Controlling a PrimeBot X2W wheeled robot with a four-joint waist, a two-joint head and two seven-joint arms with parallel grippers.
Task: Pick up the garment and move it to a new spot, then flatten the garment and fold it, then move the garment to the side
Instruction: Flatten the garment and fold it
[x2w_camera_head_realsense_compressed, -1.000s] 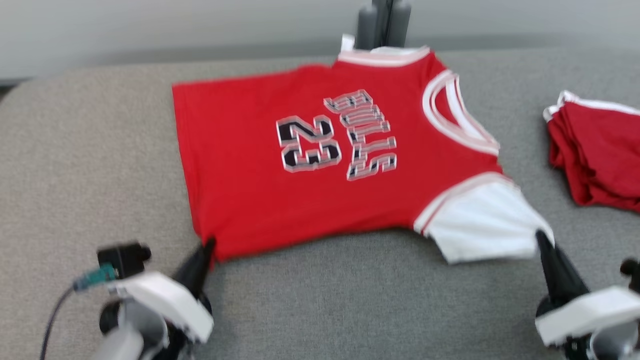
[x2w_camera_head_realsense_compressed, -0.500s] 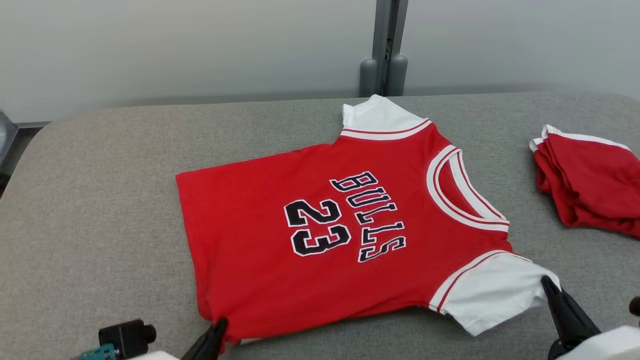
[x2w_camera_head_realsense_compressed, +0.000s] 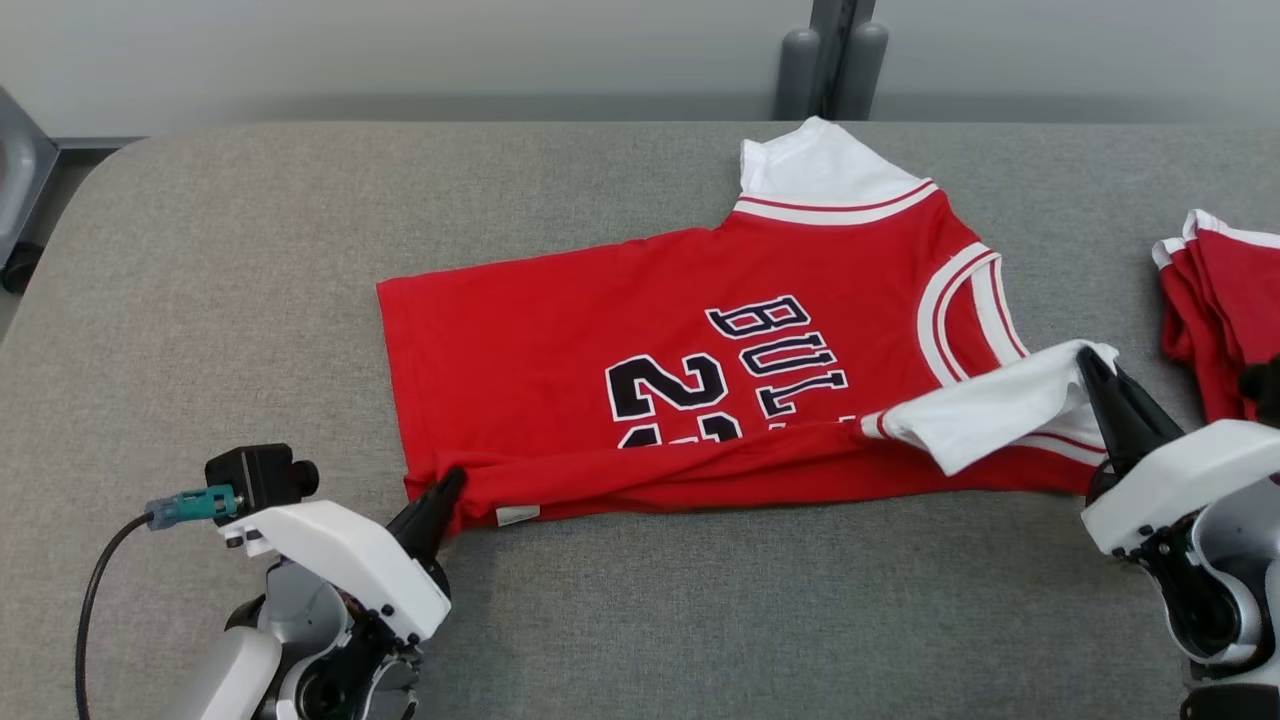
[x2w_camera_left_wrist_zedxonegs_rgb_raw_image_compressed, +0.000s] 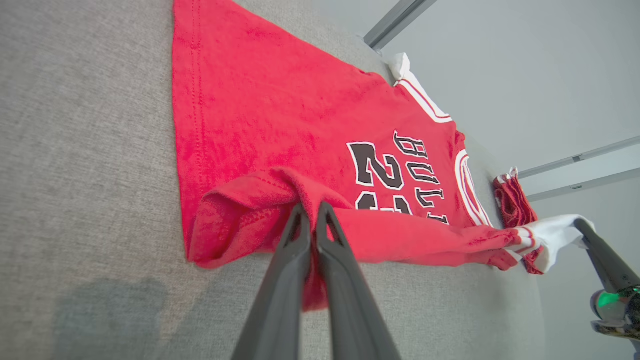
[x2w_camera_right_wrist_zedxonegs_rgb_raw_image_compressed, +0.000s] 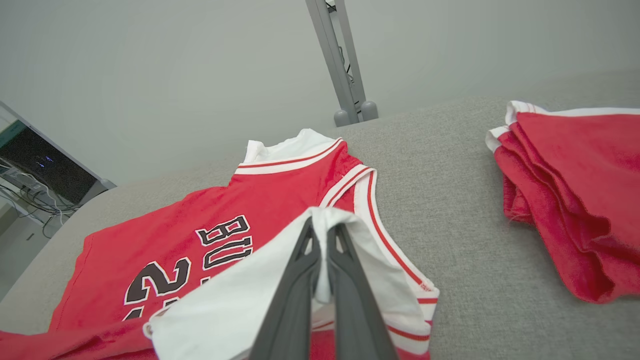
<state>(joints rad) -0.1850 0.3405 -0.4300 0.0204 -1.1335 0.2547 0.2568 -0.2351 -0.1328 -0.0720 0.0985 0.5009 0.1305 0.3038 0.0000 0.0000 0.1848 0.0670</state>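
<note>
The garment (x2w_camera_head_realsense_compressed: 620, 330) is a red jersey with white sleeves and black "BULLS 23" lettering, spread on the grey padded table (x2w_camera_head_realsense_compressed: 250, 250). Its near edge is lifted and folded over toward the far side, covering the lower part of the lettering. My left gripper (x2w_camera_head_realsense_compressed: 448, 487) is shut on the near hem corner, seen red between the fingers in the left wrist view (x2w_camera_left_wrist_zedxonegs_rgb_raw_image_compressed: 311, 210). On the near white sleeve (x2w_camera_head_realsense_compressed: 1000, 405), raised over the collar area, my right gripper (x2w_camera_head_realsense_compressed: 1088, 362) is shut; the right wrist view shows white cloth pinched in it (x2w_camera_right_wrist_zedxonegs_rgb_raw_image_compressed: 324, 225).
A folded stack of red garments (x2w_camera_head_realsense_compressed: 1215, 310) lies at the right edge of the table, close to my right gripper, also large in the right wrist view (x2w_camera_right_wrist_zedxonegs_rgb_raw_image_compressed: 570, 190). A grey post (x2w_camera_head_realsense_compressed: 835, 50) stands behind the table. Bare grey surface stretches left and near.
Both grippers have carried the jersey's near edge up and away, folding it over the lettering. The head camera has shifted too, so the whole scene sits differently.
</note>
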